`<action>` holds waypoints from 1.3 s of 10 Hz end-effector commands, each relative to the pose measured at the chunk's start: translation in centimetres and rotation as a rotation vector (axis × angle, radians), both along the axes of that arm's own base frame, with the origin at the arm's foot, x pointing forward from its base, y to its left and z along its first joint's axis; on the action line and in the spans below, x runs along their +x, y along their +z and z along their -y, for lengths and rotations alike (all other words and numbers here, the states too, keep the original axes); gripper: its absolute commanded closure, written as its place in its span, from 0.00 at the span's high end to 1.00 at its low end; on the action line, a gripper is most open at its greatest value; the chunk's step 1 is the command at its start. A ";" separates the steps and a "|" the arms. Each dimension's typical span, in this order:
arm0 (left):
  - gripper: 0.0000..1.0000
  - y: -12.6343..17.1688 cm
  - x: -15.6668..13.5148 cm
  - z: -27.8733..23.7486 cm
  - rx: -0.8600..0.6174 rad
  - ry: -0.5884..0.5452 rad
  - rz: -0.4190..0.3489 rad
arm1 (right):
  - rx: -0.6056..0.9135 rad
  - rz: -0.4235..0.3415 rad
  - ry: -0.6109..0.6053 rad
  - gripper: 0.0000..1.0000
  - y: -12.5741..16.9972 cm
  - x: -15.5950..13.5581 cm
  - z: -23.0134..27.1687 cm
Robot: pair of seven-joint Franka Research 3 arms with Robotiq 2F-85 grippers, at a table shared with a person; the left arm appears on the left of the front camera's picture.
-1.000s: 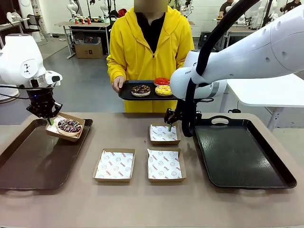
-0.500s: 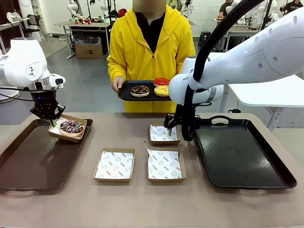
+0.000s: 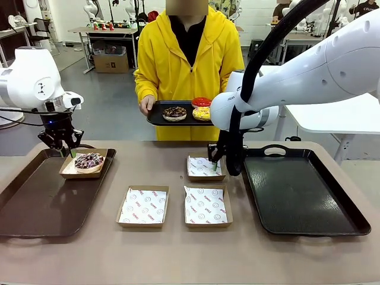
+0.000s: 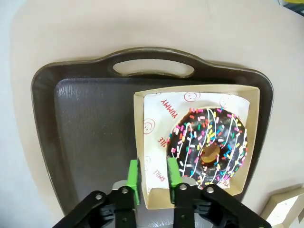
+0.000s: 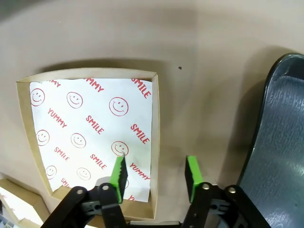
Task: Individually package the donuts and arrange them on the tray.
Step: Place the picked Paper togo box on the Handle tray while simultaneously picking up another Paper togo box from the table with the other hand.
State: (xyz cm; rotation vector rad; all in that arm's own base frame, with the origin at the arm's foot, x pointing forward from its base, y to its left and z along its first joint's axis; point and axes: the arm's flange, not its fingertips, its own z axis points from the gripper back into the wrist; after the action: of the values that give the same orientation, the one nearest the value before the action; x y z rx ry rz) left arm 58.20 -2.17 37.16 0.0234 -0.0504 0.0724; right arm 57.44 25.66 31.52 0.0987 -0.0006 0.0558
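Four donuts are in play, one of them already boxed. At the far left a dark left tray [image 3: 41,208] lies on the table [image 3: 178,255], and in its far right corner sits a cardboard box [image 3: 68,169] lined with printed paper, holding the dark sprinkled donut [image 3: 89,160]. The left gripper [image 3: 65,152] hangs over that box's outer edge. In the left wrist view its green pads [image 4: 134,180] straddle the box wall with the jaws a little apart – the gap is wider than the cardboard, so nothing is pinched.

Toward the middle, two empty lined boxes sit side by side near the robot's edge: the near left box [image 3: 143,206] and the near right box [image 3: 206,206]. Beyond the table a person in a yellow hoodie holds a small black tray [image 3: 155,119] with one hand [image 3: 147,105]. It carries the chocolate donut [image 3: 175,111], the red donut [image 3: 202,101] and the yellow donut [image 3: 205,113].

A third empty box, the far box [image 3: 202,168], lies just behind the near right one. The right gripper [image 3: 214,163] is down at its right side – the right wrist view shows the jaws well apart, one pad over the printed paper, the other over bare table, the box wall between them untouched. Just right of that lies the right tray [image 3: 297,196].
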 end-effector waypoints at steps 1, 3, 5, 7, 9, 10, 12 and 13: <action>1.00 0.3 0.2 0.1 -0.024 -0.016 -0.010 | -0.007 0.024 0.010 0.00 -0.2 0.4 -0.2; 0.93 0.3 0.2 0.1 -0.025 -0.015 -0.015 | -0.008 0.026 0.004 0.03 -0.2 0.4 -0.2; 1.00 0.1 0.3 0.0 -0.029 -0.014 -0.025 | -0.012 0.028 0.002 0.00 -0.1 0.4 -0.2; 1.00 0.2 0.3 0.0 -0.034 -0.012 -0.028 | -0.011 0.027 -0.005 0.00 -0.1 0.3 -0.1; 1.00 0.7 -0.1 -0.2 -0.072 -0.024 -0.022 | 0.017 0.032 -0.040 0.00 0.5 0.2 0.0; 1.00 1.5 -1.1 -0.8 -0.118 -0.029 -0.020 | 0.036 0.026 -0.035 0.00 1.5 -0.4 0.0; 1.00 4.0 -4.4 -3.5 -0.296 -0.002 -0.019 | 0.068 0.058 -0.018 0.00 5.2 -1.8 0.2; 1.00 5.7 -6.6 -5.1 -0.363 0.022 0.007 | 0.069 0.085 -0.019 0.00 7.7 -2.6 0.3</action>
State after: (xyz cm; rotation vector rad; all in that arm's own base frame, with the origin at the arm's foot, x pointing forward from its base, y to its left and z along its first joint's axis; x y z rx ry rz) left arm 54.69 0.72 41.48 -0.2513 -0.0404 0.0913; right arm 56.70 26.10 37.46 0.1489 -0.0760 0.0424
